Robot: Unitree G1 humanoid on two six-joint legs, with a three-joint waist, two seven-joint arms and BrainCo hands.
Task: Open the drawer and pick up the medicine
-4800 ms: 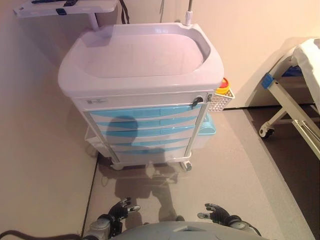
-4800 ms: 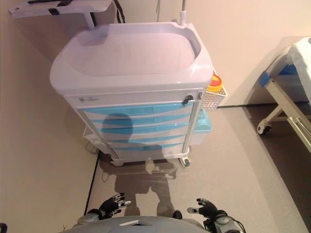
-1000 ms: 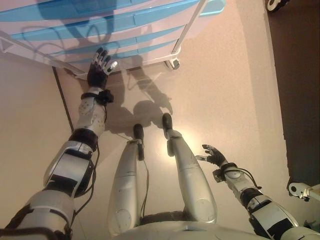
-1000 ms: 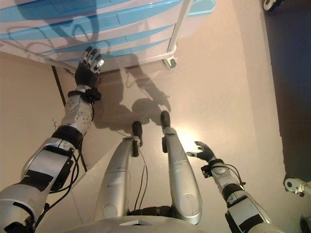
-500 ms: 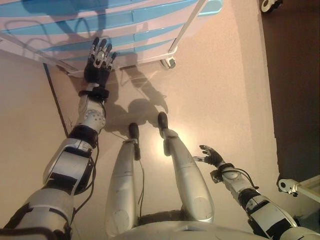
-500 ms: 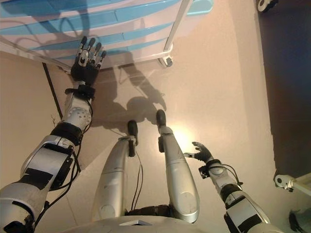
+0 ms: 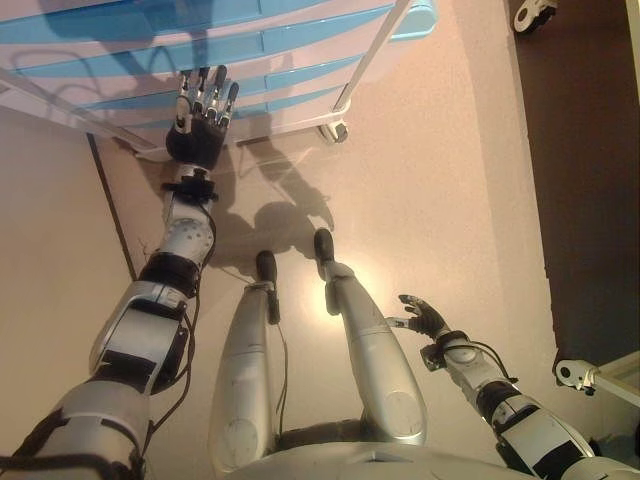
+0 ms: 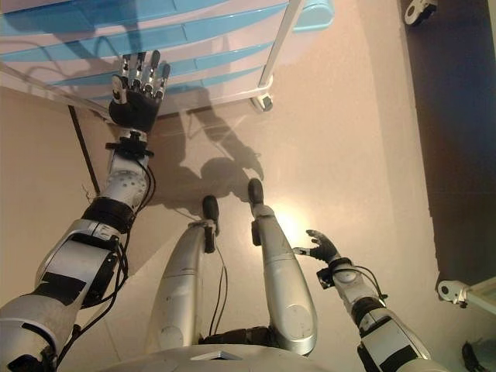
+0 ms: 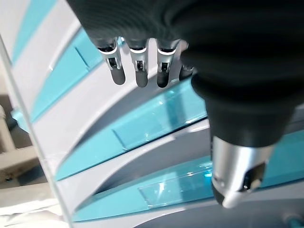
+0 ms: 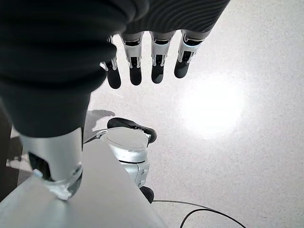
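The left hand (image 7: 197, 125) was up at 11 o'clock, fingers straight and spread, right in front of the cart's (image 7: 300, 85) lower drawers (image 8: 93, 46). It held nothing. From the head views its fingertips overlapped the bottom blue fronts; the wrist view showed the fingers (image 9: 137, 71) pointing at the curved blue drawer fronts (image 9: 156, 121) with a gap between, so contact could not be confirmed. Every drawer in view was closed, white bands alternating with blue. Each blue front carried a clear rectangular label window (image 9: 142, 130), and no writing could be read in any of them. No medicine was visible anywhere.

The right hand (image 7: 425, 316) hung low at 4 o'clock, well apart from the cart, over bare floor. Its fingers (image 10: 135, 66) were straight and relaxed, thumb apart, nothing in them.

The cart stood across 12 o'clock on a white frame with a caster (image 7: 329, 130) at its near right corner. A pale blue tub (image 7: 418, 18) stuck out at its right side, around 1 o'clock.

The floor (image 7: 440, 180) was pale beige and speckled, with a bright glare patch near the middle. A dark seam (image 7: 112, 210) ran down it at 9 o'clock. A dark strip of flooring (image 7: 590, 170) lay at 3 o'clock, with a white caster (image 7: 530, 12) at 1 o'clock and another wheeled white frame (image 7: 590, 375) at 4 o'clock.
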